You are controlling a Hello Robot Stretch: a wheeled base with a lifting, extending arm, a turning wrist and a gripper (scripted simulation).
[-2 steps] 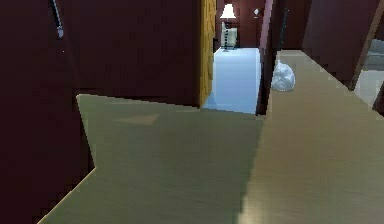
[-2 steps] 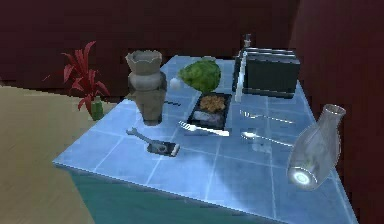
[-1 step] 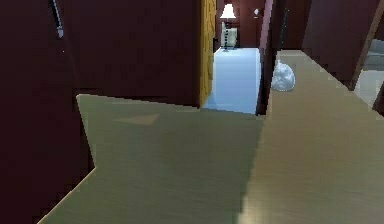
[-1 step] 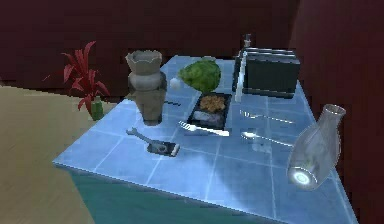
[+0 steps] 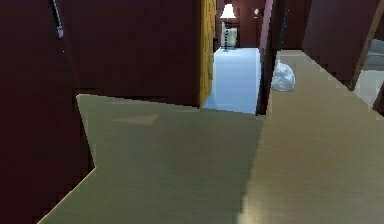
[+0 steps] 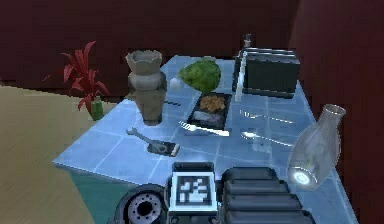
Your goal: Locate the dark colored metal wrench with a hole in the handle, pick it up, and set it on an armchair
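Note:
A small dark, slender tool (image 6: pixel 152 140) that looks like the wrench lies flat on the blue tiled counter (image 6: pixel 105 145), toward its near left part. At the arm side view's bottom edge the arm's end shows a white marker square (image 6: pixel 195 192) and ribbed dark blocks (image 6: pixel 258 197). Left of the marker sits the gripper's (image 6: pixel 140 207) round dark body, cut by the frame. Its far end cannot be made out, so I cannot tell whether it holds anything.
On the counter stand a tan vase (image 6: pixel 146 82), a green lettuce (image 6: pixel 200 75), a dark tray of food (image 6: pixel 212 107), a black toaster (image 6: pixel 270 72) and a clear glass flask (image 6: pixel 318 150). A red plant (image 6: pixel 85 75) stands left. Ahead, dark red walls frame a doorway (image 5: pixel 232 70) with a lamp (image 5: pixel 229 20); something white (image 5: pixel 284 77) lies right.

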